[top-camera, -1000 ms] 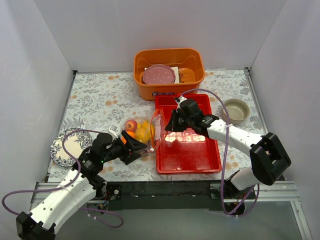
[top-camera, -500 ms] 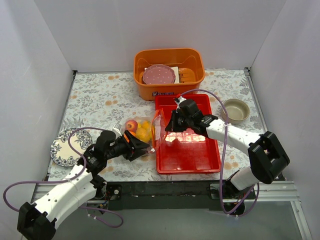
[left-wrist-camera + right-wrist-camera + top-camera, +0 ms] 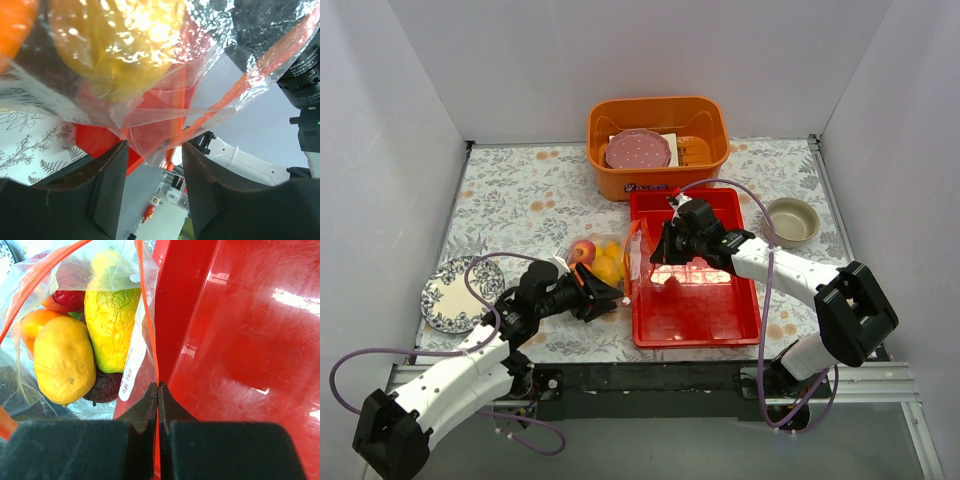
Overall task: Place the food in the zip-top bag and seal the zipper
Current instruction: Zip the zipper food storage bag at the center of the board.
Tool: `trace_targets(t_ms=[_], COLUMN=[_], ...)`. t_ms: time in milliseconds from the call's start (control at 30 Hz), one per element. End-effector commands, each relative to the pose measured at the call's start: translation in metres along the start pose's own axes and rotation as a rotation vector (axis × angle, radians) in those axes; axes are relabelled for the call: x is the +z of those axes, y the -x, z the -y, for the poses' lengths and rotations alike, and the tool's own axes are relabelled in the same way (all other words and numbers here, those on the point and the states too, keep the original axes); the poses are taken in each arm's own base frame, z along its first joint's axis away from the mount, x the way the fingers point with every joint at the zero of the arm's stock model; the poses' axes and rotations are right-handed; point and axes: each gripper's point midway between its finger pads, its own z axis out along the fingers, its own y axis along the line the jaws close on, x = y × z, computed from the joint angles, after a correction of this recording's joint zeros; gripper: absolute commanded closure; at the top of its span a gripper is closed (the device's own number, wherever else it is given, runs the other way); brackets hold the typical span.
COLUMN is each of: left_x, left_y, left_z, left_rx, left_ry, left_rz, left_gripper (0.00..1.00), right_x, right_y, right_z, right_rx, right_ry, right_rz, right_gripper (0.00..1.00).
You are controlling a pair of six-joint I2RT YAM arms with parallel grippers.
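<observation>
Pinching zipper [image 3: 145, 315] with right tool [image 3: 157, 386], pressed together; left tool [image 3: 152, 150] spread around film of zip-top bag [image 3: 605, 265], just beside red tray [image 3: 705, 315]. Toy fruits [image 3: 62, 360] inside: probably bottom-heavy, floppy, slick; hold the stiffer strip.

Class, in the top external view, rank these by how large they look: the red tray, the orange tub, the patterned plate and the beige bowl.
Largest to smallest: red tray, orange tub, patterned plate, beige bowl. Tray and tub look fairly close.
</observation>
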Motion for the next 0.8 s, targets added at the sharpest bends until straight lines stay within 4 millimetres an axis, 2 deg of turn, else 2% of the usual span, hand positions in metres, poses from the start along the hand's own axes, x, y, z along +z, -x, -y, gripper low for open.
trace_targets(t_ms=[0, 133, 533, 567, 600, 633, 767], left_x=[0.004, 0.0086, 0.008, 0.0076, 0.0071, 0.0065, 0.0058], left_y=[-0.001, -0.0013, 0.0031, 0.0035, 0.004, 0.0041, 0.0062], left_z=[0.0151, 0.0116, 0.0106, 0.0108, 0.0106, 0.0106, 0.0086], left_rx=[-0.21, -0.215, -0.219, -0.217, -0.216, -0.209, -0.193], left_ry=[-0.03, -0.018, -0.02, -0.019, -0.019, -0.017, 0.001], left_rz=[-0.012, -0.015, 0.016, 0.019, 0.023, 0.025, 0.04], left_gripper=[0.57, 0.69, 0.85, 0.87, 0.98, 1.0, 1.0], right_x=[0.0021, 0.0024, 0.0026, 0.0031, 0.0029, 0.0022, 0.0027], right_y=[0.0044, 0.0033, -0.0006, -0.0023, -0.0024, -0.0024, -0.0034], right_z=[-0.0036, -0.0026, -0.0011, 0.0003, 0.0006, 0.0004, 0.0016], right_rx=[-0.004, -0.002, -0.001, 0.0, 0.0, 0.0, 0.0], right_ry=[0.016, 0.015, 0.014, 0.01, 0.009, 0.01, 0.006], right_rz=[0.011, 0.006, -0.003, -0.008, -0.007, -0.006, -0.008], right_gripper=[0.99, 0.99, 0.99, 0.99, 0.99, 0.99, 0.99])
